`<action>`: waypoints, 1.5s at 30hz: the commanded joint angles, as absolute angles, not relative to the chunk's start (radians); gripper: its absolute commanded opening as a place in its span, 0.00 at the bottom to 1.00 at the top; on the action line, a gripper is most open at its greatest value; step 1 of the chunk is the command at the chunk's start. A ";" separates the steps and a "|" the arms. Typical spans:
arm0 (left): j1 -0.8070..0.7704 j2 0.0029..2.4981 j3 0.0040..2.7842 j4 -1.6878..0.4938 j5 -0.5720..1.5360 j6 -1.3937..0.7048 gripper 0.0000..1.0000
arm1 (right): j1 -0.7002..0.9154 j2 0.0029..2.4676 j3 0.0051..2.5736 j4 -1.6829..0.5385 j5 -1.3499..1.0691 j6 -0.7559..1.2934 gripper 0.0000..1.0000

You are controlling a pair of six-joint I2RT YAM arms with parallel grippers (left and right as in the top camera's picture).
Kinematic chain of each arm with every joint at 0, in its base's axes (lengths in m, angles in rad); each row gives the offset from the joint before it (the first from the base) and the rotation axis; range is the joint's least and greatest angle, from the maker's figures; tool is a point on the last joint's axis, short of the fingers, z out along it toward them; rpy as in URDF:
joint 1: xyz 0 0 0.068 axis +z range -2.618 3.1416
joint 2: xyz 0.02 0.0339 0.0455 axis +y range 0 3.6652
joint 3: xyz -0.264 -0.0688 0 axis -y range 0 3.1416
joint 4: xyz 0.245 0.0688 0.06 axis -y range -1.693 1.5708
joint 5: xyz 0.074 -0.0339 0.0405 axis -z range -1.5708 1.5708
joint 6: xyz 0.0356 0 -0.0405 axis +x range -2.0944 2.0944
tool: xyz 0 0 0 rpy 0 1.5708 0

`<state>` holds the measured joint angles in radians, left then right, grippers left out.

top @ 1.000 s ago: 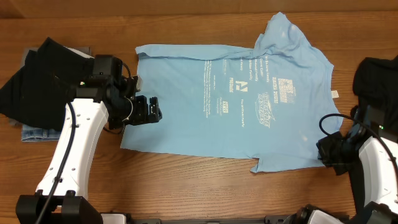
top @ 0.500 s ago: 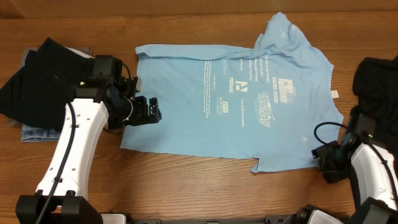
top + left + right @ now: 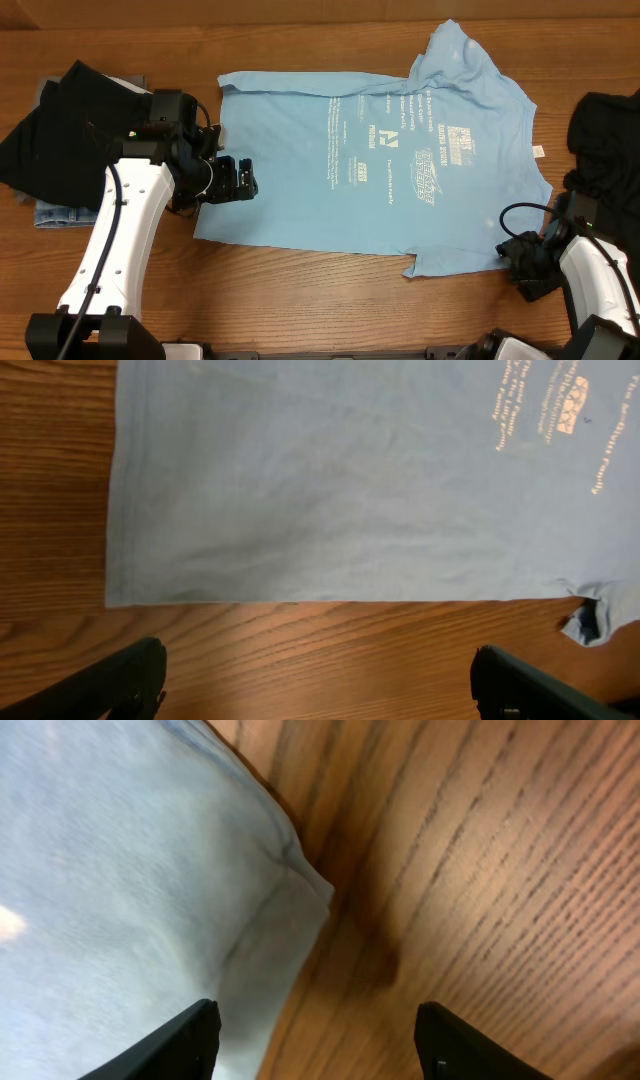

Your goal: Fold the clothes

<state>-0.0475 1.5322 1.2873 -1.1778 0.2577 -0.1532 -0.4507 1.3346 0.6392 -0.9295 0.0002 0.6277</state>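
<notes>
Hanging with its fingers spread wide and nothing between them, the left gripper (image 3: 235, 180) sits at the left hem of the light blue short-sleeved T-shirt (image 3: 400, 140), its tips over bare wood by the near left corner. The right gripper (image 3: 515, 255) is at the shirt's near right corner, its fingers apart. The wrist view shows the stitched sleeve corner lying below the gap, and whether a finger touches the cloth cannot be told.

The shirt lies spread flat on the brown wooden table (image 3: 300, 300), hem to the left, collar and sleeves to the right. The far sleeve is rumpled, and pale printed lettering and logos run across the middle. A small white tag (image 3: 538, 152) pokes out at its right edge.

Left of the left arm a crumpled black garment (image 3: 60, 130) rests on a folded blue denim piece (image 3: 55, 213). A second dark garment (image 3: 605, 135) is heaped at the right edge, close beside the shirt. The wood grain runs left to right, and the cloth is soft and faintly creased.
</notes>
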 commanded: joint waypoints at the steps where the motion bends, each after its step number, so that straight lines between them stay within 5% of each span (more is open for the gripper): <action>1: -0.046 1.530 1.289 -1.177 0.226 -0.143 1.00 | -0.454 1.332 0.632 -0.903 -0.010 0.620 0.67; 8: -0.046 1.530 1.289 -1.178 0.226 -0.142 1.00 | -0.454 1.332 0.580 -0.846 -0.044 0.621 0.58; 12: -0.046 1.530 1.289 -1.179 0.225 -0.142 1.00 | -0.454 1.332 0.580 -0.853 -0.046 0.620 0.24; 18: -0.046 1.530 1.289 -1.178 0.225 -0.142 1.00 | -0.454 1.332 0.594 -0.892 -0.045 0.620 0.04; 26: -0.046 1.530 1.289 -1.178 0.226 -0.142 1.00 | -0.454 1.332 0.719 -0.976 -0.037 0.595 0.04; 33: -0.046 1.530 1.289 -1.178 0.225 -0.142 1.00 | -0.454 1.332 0.701 -0.945 -0.035 0.595 0.45; 45: -0.046 1.530 1.289 -1.182 0.226 -0.142 1.00 | -0.454 1.332 0.569 -0.779 -0.046 0.595 0.44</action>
<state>-0.0475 1.5322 1.2873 -1.1793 0.2310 -0.1532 -0.4511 1.3346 0.5777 -0.7868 -0.0448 0.5976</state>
